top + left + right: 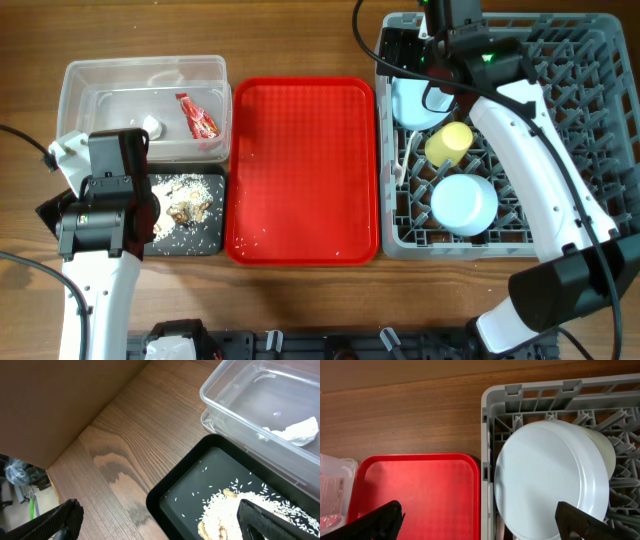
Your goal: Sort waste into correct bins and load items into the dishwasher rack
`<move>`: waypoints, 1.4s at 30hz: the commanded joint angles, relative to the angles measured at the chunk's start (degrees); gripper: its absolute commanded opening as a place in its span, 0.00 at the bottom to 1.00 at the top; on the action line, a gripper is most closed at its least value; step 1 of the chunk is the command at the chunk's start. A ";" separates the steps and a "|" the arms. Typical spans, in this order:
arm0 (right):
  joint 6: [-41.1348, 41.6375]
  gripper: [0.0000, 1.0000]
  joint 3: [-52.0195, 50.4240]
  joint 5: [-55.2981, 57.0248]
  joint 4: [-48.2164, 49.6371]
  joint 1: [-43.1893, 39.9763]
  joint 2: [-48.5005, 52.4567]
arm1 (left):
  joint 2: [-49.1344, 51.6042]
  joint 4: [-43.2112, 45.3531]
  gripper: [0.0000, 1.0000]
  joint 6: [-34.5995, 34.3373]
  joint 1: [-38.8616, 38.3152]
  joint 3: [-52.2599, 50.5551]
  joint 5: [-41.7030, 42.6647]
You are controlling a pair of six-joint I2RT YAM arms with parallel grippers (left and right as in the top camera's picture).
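The light blue round plate (550, 480) sits tilted among the pegs of the large grey plastic grid rack (490, 415), on the side next to the flat red tray (415, 490), with the small yellow cup (449, 143) and pale blue-green bowl (464, 202) racked just beside it. The right gripper (480, 527) hangs over it, jaws spread wide, holding nothing. Best now, I judge, is a straight lift clear of the rim, so the plate is not nudged off its pegs. The left gripper (160, 522), likewise wide and empty, hovers above the shallow black tray (165, 495)
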 commanded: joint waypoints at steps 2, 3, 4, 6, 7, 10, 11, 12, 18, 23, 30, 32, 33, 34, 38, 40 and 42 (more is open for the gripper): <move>-0.04 1.00 0.15 -0.07 0.11 0.13 0.59 | 0.00 0.15 1.00 0.26 0.31 0.44 -0.90; -0.04 1.00 0.15 -0.09 0.11 0.13 0.59 | 0.00 0.15 1.00 0.26 0.31 0.44 -0.90; -0.07 1.00 0.02 -0.07 0.04 0.13 0.85 | 0.00 0.15 1.00 0.26 0.31 0.44 -0.90; -0.04 1.00 -0.13 -0.09 -0.07 0.13 0.55 | 0.00 0.15 1.00 0.26 0.31 0.44 -0.90; -0.07 1.00 -0.13 -0.09 -0.07 0.15 0.17 | 0.00 0.15 1.00 0.26 0.31 0.44 -0.90; -0.04 1.00 -0.13 -0.09 -0.09 0.15 -2.97 | 0.00 0.15 1.00 0.26 0.31 0.44 -0.90; -0.04 1.00 -0.13 -0.09 -0.09 0.13 -4.70 | 0.00 0.15 1.00 0.26 0.31 0.44 -0.90; -0.09 1.00 -0.13 -0.07 -0.13 0.13 -7.34 | 0.00 0.15 1.00 0.26 0.31 0.44 -0.90; -0.11 1.00 -0.13 9.05 -0.44 0.13 -24.79 | 0.00 0.15 1.00 0.26 0.31 0.44 -0.90; -0.11 1.00 -0.28 17.35 -3.28 0.13 -45.77 | 0.00 0.15 1.00 0.26 0.31 0.44 -0.90; 5.18 1.00 -0.50 16.92 -17.64 0.13 -68.28 | 0.00 0.15 1.00 0.26 0.31 0.44 -0.90; 6.58 0.99 -2.12 16.92 -19.39 0.09 -73.94 | 0.00 0.15 1.00 0.26 0.31 0.44 -0.90; 7.89 1.00 -3.76 17.07 -19.39 -0.22 -76.78 | 0.00 0.13 1.00 0.26 0.31 0.44 -0.90; 9.31 1.00 -6.03 17.59 -19.37 -0.70 -79.80 | 0.00 0.15 1.00 0.26 0.31 0.44 -0.90; 14.73 1.00 -18.01 19.12 -19.21 -2.60 -88.32 | 0.00 0.15 1.00 0.26 0.31 0.44 -0.90; 18.34 1.00 -24.94 20.68 -17.73 -3.15 -91.06 | 0.00 0.15 1.00 0.26 0.31 0.44 -0.90; 22.01 1.00 -34.16 22.12 -12.98 -3.61 -93.50 | 0.00 0.15 1.00 0.26 0.31 0.44 -0.90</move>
